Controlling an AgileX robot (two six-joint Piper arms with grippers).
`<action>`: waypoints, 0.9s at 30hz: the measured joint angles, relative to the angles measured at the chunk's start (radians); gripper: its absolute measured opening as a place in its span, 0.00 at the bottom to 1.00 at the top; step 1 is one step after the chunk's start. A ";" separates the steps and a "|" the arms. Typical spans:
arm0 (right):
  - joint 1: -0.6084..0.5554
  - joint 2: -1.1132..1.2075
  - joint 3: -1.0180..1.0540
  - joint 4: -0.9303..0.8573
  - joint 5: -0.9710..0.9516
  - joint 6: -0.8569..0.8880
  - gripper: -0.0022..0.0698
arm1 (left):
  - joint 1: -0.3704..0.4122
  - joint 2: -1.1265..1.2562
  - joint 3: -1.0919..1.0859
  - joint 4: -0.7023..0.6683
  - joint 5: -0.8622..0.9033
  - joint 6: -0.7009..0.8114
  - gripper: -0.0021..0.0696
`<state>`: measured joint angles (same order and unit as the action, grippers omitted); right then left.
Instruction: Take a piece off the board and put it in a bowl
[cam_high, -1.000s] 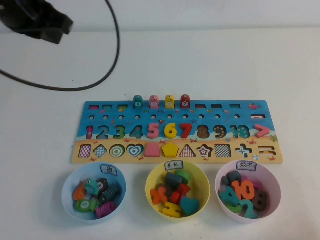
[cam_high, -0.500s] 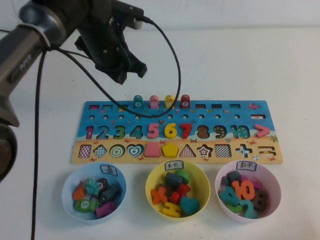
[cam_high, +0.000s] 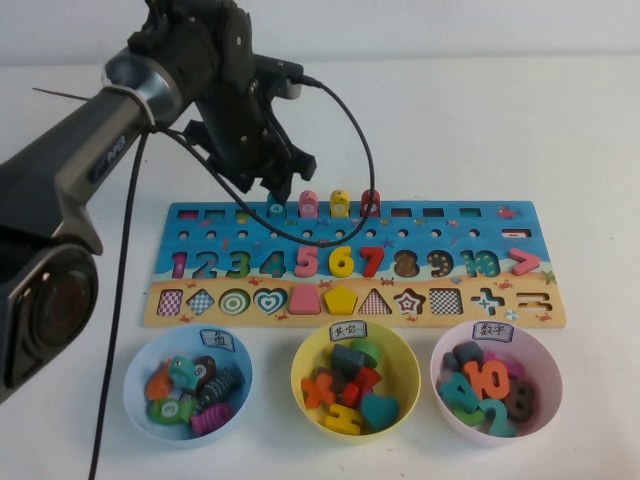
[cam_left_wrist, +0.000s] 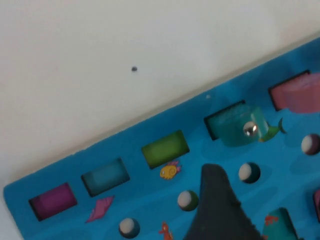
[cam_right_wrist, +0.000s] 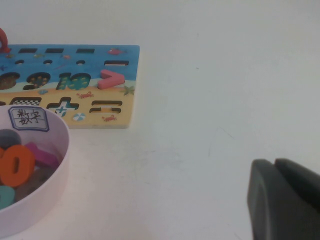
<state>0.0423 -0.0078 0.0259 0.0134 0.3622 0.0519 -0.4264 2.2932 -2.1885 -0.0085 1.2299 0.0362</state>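
Teal piece (cam_left_wrist: 239, 128), left gripper (cam_high: 272, 186) above, right gripper (cam_right_wrist: 285, 200) aside

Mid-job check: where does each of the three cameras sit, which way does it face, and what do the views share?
High view: raised on the robot's side, angled down at the long wooden puzzle board and three bowls; left gripper over the teal fish-like peg.
Left wrist view: looks down at the same peg; a dark finger shows.
Right wrist view: low, off the board's end by the pink bowl; right gripper shows.

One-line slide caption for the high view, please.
Left gripper hovers over the teal fish peg on the board, blue bowl waiting; right gripper unseen.
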 joint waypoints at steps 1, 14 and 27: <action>0.000 0.000 0.000 0.000 0.000 0.000 0.01 | 0.000 0.002 -0.008 -0.003 -0.010 -0.003 0.55; 0.000 0.000 0.000 0.000 0.000 0.000 0.01 | 0.000 0.081 -0.064 -0.009 -0.044 -0.036 0.58; 0.000 0.000 0.000 0.000 0.000 0.000 0.01 | 0.000 0.117 -0.074 -0.007 -0.078 -0.041 0.47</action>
<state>0.0423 -0.0078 0.0259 0.0134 0.3622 0.0519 -0.4264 2.4103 -2.2620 -0.0155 1.1520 -0.0053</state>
